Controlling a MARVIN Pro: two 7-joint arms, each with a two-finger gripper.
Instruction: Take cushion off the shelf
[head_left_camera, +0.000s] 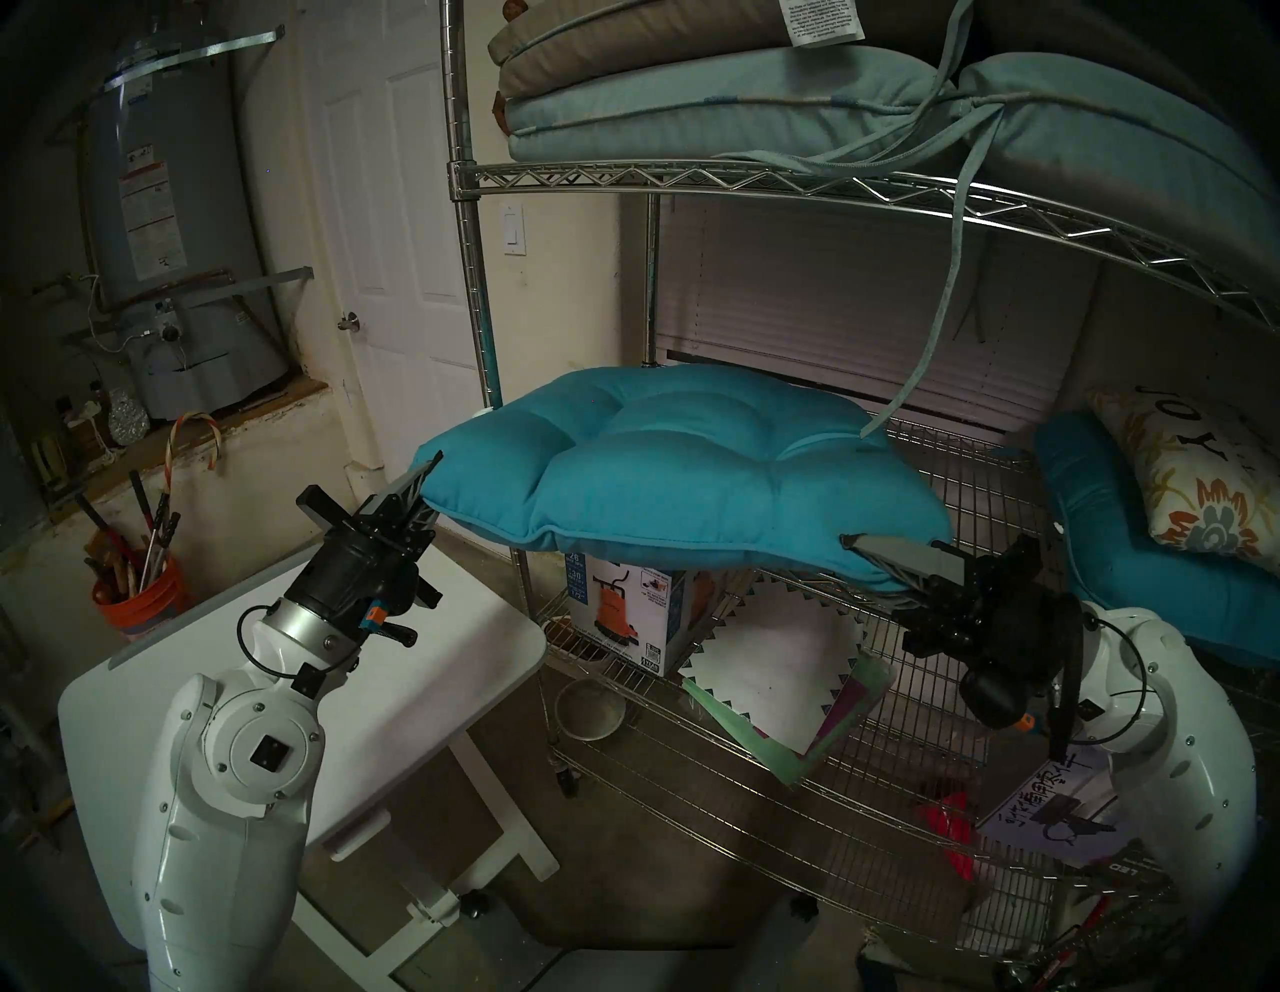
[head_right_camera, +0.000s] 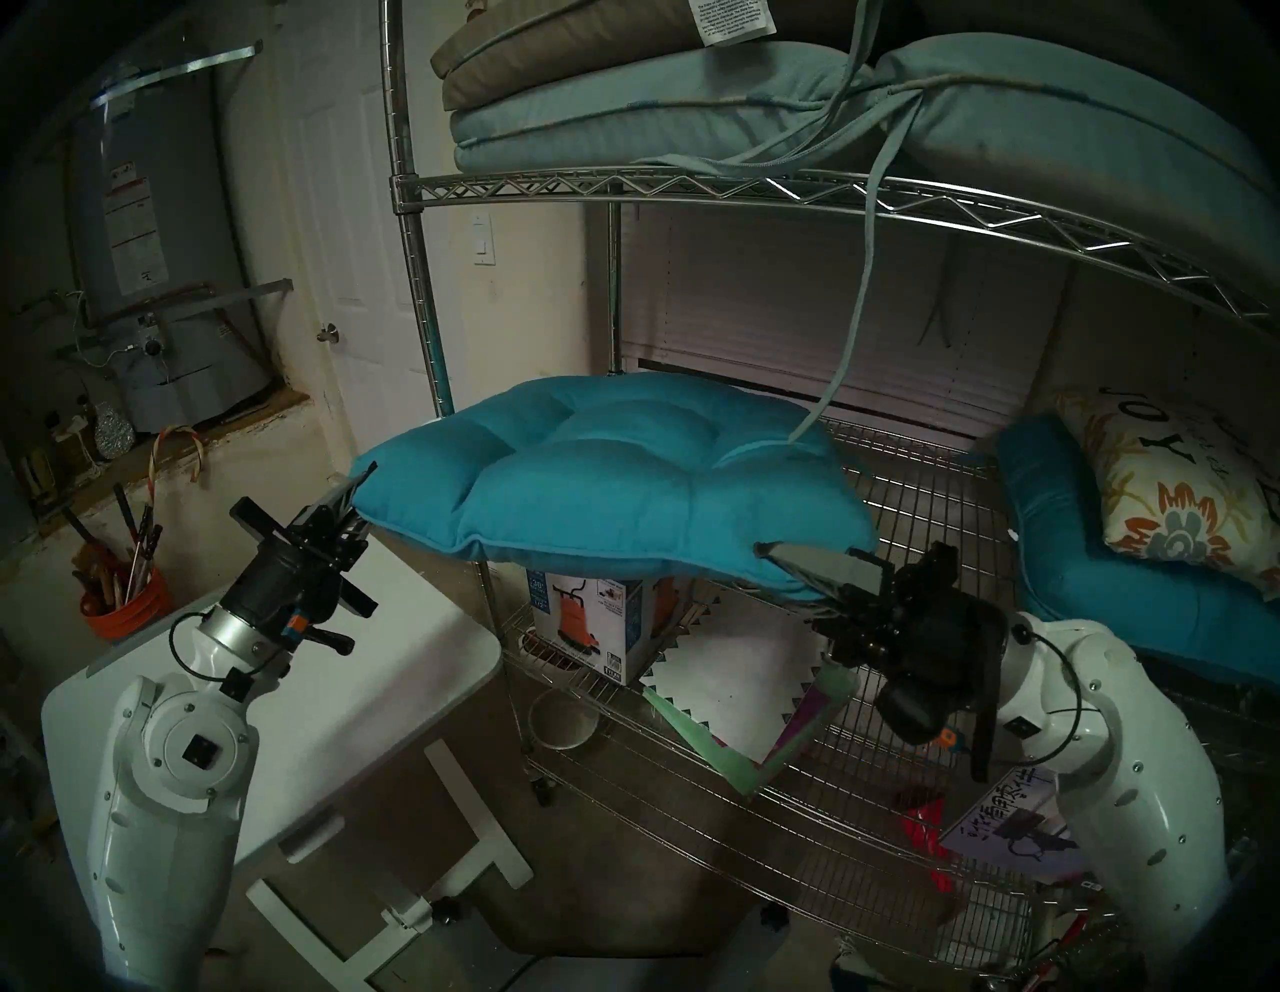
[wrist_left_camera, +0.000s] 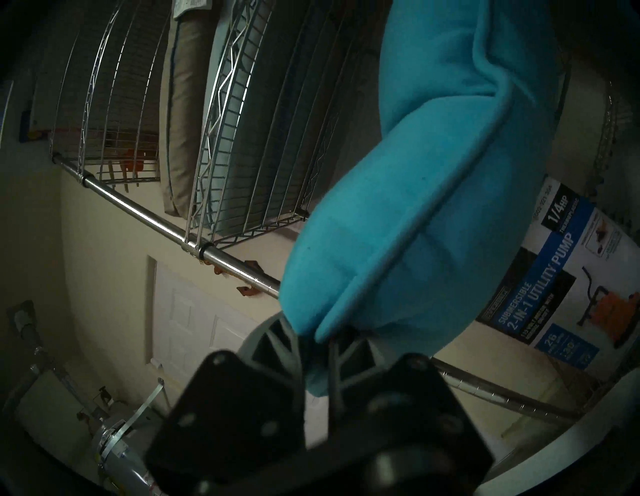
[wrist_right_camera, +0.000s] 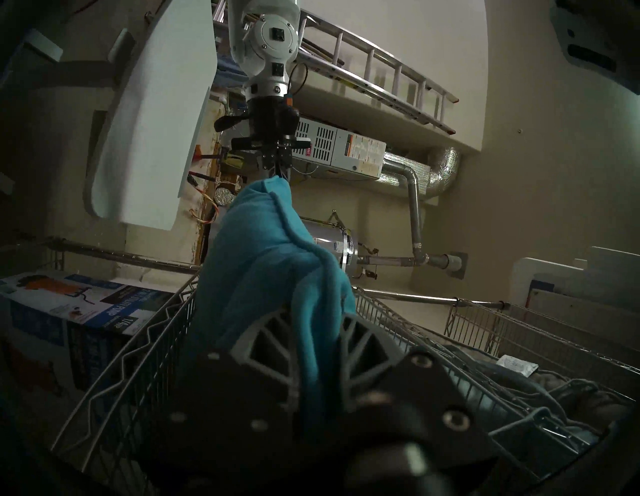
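The teal-blue tufted cushion (head_left_camera: 679, 471) (head_right_camera: 609, 478) hangs level between my two grippers at the front left of the chrome wire shelf (head_left_camera: 970, 499); its near half overhangs the tier's front edge. My left gripper (head_left_camera: 428, 485) (head_right_camera: 357, 495) is shut on its left corner, seen close in the left wrist view (wrist_left_camera: 315, 350). My right gripper (head_left_camera: 866, 554) (head_right_camera: 783, 561) is shut on its front right corner, seen in the right wrist view (wrist_right_camera: 311, 343). Whether the cushion's back edge touches the tier is hidden.
A white table (head_left_camera: 388, 693) stands below my left arm. Pale blue-grey cushions (head_left_camera: 692, 97) lie on the upper tier, and one tie (head_left_camera: 935, 332) hangs onto the teal cushion. A bent teal cushion (head_left_camera: 1108, 554) with a floral pillow (head_left_camera: 1191, 485) sits at the right. A pump box (head_left_camera: 623, 616) stands below.
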